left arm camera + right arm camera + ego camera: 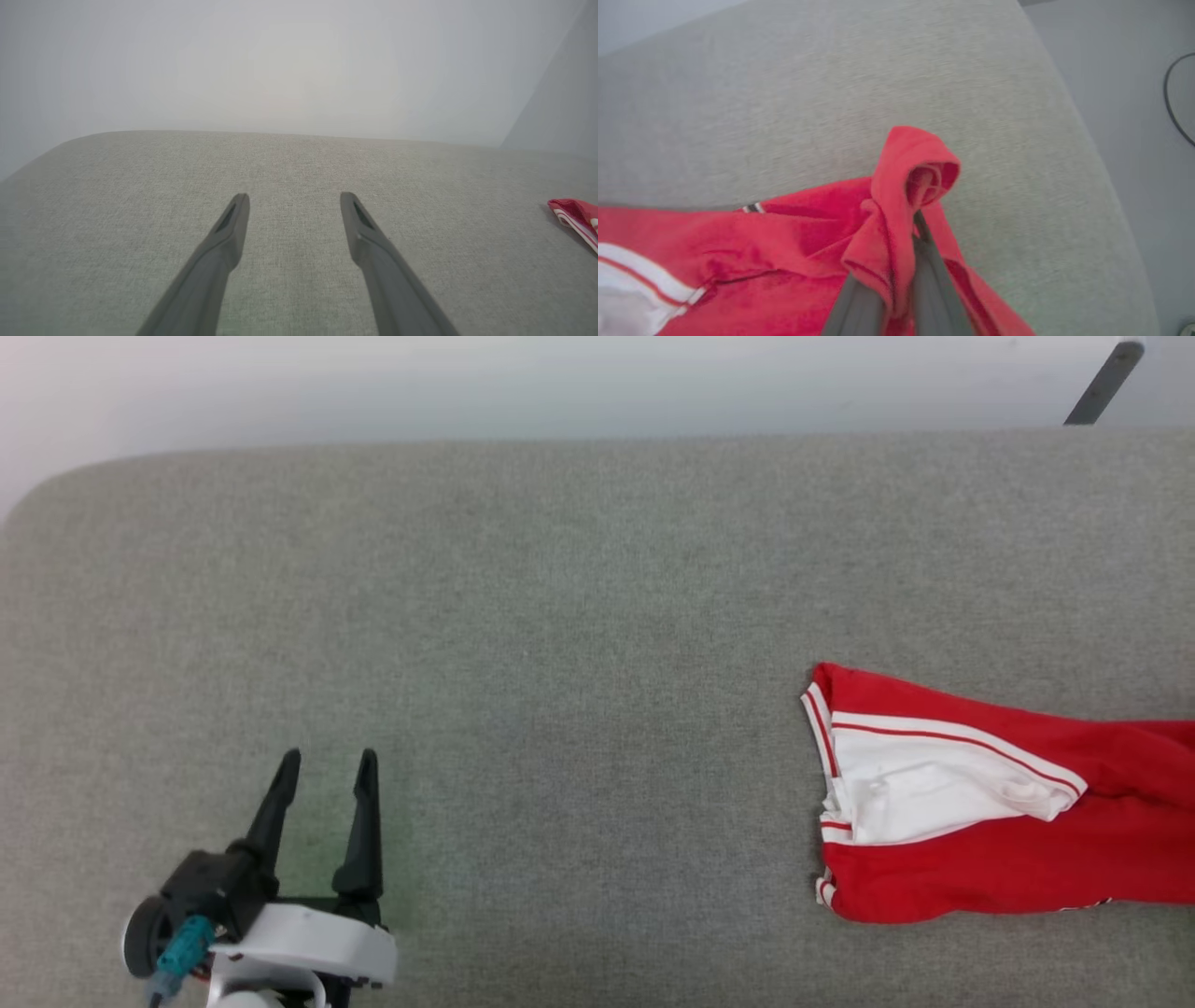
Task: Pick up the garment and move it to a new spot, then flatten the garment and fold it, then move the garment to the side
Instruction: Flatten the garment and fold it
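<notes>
- Jersey shirt point(980, 803) — red, with a white sleeve and red-and-white striped trim. It lies at the right edge of the head view, in the lower half, and runs off the frame. The sleeve is folded across the red body.
- Right gripper point(903, 252) — bottom centre of the right wrist view. Its fingers are drawn close together, pinching a bunched red fold of the shirt that wraps up around them.
- Left gripper point(329, 756) — lower left of the head view. Its fingers are spread wide with nothing between them, over bare cloth and well apart from the shirt.
- Grey woven surface point(560, 616) — bears the shirt. It has a rounded corner at the upper left of the head view.
- Dark bar point(1106, 383) — slanted, in the upper right corner of the head view, beyond the surface's far edge.
- Dark cable point(1175, 107) — curved, at the right edge of the right wrist view, on the pale floor.
</notes>
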